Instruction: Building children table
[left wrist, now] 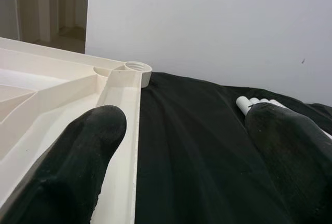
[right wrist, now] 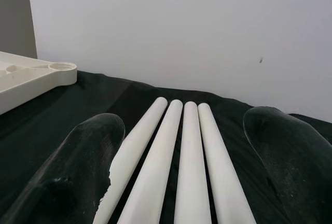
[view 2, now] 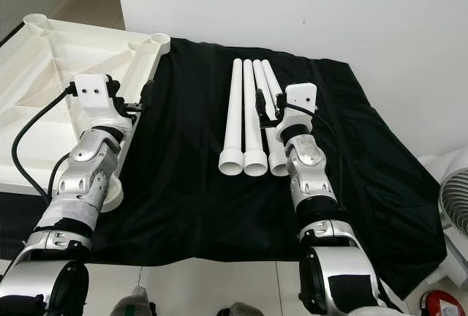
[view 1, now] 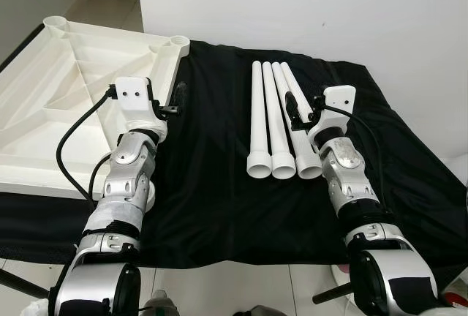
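Lying side by side at the centre of the frame, four white legs are seen on a black cloth, wide open ends toward the robot. An upturned white tabletop is set at the upper left, partly on the cloth. The right gripper is held just over the legs, fingers released and spread around them. The left gripper is held over the tabletop's edge, fingers released, empty.
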`<state>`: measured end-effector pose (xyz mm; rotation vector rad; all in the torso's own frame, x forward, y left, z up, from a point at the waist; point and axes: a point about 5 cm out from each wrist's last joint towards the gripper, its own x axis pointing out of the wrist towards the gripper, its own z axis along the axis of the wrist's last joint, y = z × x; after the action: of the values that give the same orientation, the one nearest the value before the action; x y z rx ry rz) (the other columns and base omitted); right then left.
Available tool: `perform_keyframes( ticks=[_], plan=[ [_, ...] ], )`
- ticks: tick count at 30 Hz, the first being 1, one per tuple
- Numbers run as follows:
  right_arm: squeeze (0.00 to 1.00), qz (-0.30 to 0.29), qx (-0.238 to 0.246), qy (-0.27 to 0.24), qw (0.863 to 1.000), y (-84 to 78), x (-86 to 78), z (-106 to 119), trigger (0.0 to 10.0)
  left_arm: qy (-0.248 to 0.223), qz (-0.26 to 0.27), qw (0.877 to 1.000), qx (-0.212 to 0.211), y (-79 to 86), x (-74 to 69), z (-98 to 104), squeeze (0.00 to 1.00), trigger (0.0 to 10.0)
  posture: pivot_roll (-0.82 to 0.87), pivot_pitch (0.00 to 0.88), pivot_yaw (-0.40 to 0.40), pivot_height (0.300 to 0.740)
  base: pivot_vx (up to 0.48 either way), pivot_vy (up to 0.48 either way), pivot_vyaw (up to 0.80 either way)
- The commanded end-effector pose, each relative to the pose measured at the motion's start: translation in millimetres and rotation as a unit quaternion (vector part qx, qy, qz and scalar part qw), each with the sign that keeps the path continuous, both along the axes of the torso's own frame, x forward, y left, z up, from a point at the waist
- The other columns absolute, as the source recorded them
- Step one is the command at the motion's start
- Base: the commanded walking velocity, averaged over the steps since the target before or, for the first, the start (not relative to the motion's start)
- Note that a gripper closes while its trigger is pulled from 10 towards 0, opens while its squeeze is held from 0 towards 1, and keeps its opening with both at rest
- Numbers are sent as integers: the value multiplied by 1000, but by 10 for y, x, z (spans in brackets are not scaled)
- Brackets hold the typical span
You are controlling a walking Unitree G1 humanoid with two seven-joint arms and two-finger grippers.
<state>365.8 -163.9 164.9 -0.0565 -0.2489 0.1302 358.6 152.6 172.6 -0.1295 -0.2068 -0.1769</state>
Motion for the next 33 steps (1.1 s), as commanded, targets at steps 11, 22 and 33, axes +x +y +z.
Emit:
perform_keyframes(
  ticks=[11, 22, 33],
  plan=[
    [0, -6, 10, -11, 1000, -58, -30, 2, 10000, 13, -19, 1000, -6, -67, 34, -10, 0, 10000, 142, 0, -81, 740, 0, 232, 0],
    [0, -3, 11, -13, 1000, -50, -21, 15, 10000, 11, -18, 1000, -10, -64, 34, -6, 0, 10000, 143, 0, -83, 740, 0, 415, 0],
    [0, -5, 10, -12, 1000, -63, -14, 16, 10000, -1, -18, 1000, 15, -101, 21, 10, 0, 10000, 142, 0, -86, 740, 0, 0, 0]
  ],
)
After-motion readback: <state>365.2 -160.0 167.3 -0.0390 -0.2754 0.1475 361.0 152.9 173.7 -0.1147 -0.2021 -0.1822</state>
